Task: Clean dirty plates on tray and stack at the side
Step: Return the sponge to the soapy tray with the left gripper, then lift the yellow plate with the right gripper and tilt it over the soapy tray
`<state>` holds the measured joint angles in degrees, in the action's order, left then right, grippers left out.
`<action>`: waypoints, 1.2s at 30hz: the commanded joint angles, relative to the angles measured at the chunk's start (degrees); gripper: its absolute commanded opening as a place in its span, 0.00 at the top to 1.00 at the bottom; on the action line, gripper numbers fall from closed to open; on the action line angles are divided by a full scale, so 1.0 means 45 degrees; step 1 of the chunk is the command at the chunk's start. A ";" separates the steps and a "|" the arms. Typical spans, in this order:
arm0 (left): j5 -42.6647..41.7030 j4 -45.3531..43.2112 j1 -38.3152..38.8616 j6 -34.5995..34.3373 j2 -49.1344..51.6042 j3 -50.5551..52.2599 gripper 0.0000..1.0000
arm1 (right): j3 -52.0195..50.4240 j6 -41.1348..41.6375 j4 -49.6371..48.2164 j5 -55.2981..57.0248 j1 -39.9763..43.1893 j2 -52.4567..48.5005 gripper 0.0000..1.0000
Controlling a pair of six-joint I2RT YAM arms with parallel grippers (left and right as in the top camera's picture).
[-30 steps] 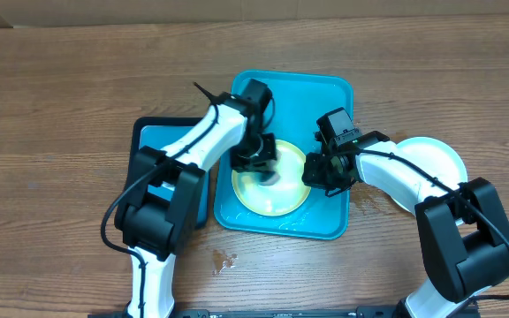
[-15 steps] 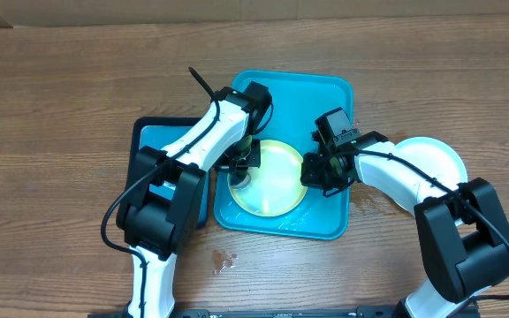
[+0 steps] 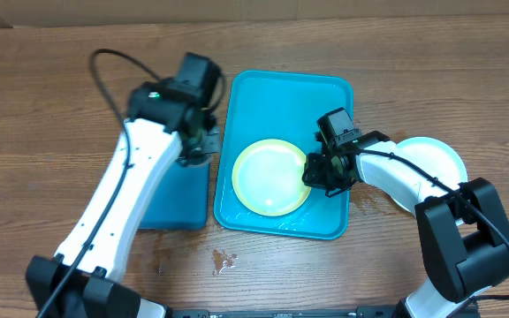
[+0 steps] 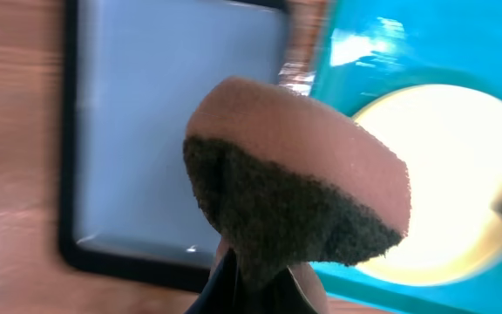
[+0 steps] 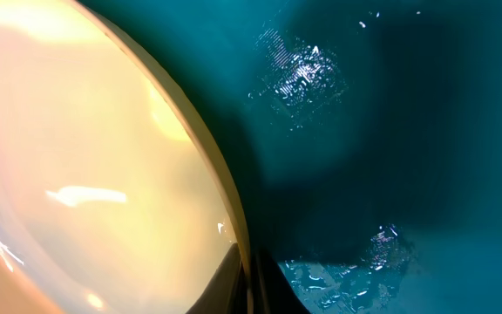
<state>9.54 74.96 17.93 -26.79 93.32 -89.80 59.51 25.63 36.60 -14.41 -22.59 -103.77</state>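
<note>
Where the glossy, water-beaded turquoise tray lies mid-table, one smooth round yellow-green plate with a pale centre sits at its near end. The right gripper pinches that plate's right rim. The left gripper, above the flat black-rimmed blue tray to the left, squeezes a soft sponge, tan foam with a coarse dark-green scouring face. Far right, a pale blue plate rests on the wood-grain tabletop.
</note>
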 commanded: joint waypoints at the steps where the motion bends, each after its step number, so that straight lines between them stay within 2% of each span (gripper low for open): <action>1: 0.1817 -0.0034 -0.0661 0.0248 0.0384 0.1010 0.96 | -0.0073 -0.0019 -0.0034 0.0374 0.0073 0.0015 0.96; 3: 0.1787 -0.0665 -0.1035 0.0233 0.0457 0.2069 0.96 | -0.0073 -0.0019 -0.0029 0.0379 0.0073 0.0015 0.96; 8: 0.0233 -0.2997 -0.1671 0.0529 0.0486 0.4823 0.95 | -0.0073 -0.0019 -0.0015 0.0369 0.0073 0.0015 0.96; 12: -0.0238 -0.3419 -0.1962 0.0549 0.0486 0.5221 0.91 | -0.0068 -0.0019 0.0034 0.0316 0.0068 0.0015 0.96; 15: -0.0971 -0.2909 -0.2171 0.1127 0.0398 0.4697 0.88 | 0.0044 -0.0024 0.0262 -0.0034 0.0068 0.0058 0.96; 19: -0.1535 -0.1768 -0.2511 0.1452 0.0019 0.3487 0.67 | 0.1049 -0.0034 0.1705 0.0053 0.0063 0.0418 0.96; 23: -0.1996 -0.0738 -0.2890 0.1588 -0.0855 0.2161 0.54 | 0.2356 -0.0034 0.2691 0.0398 -0.0296 0.1229 0.96; 27: -0.2603 0.0078 -0.3298 0.1593 -0.2098 0.0797 0.47 | 0.3861 -0.0034 0.3332 0.1894 -0.1180 0.1875 0.96; 31: -0.3531 0.0811 -0.3487 0.1676 -0.3502 -0.0641 0.44 | 0.4949 -0.0034 0.2807 0.3434 -0.2482 0.1923 0.96; 36: -0.3842 0.1297 -0.3483 0.1671 -0.5319 -0.2147 0.37 | 0.4983 -0.0034 0.0617 0.5916 -0.4634 0.1681 0.96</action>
<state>-5.10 80.07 2.52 -20.40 73.71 -96.01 81.25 25.58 41.12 3.53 -39.59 -96.07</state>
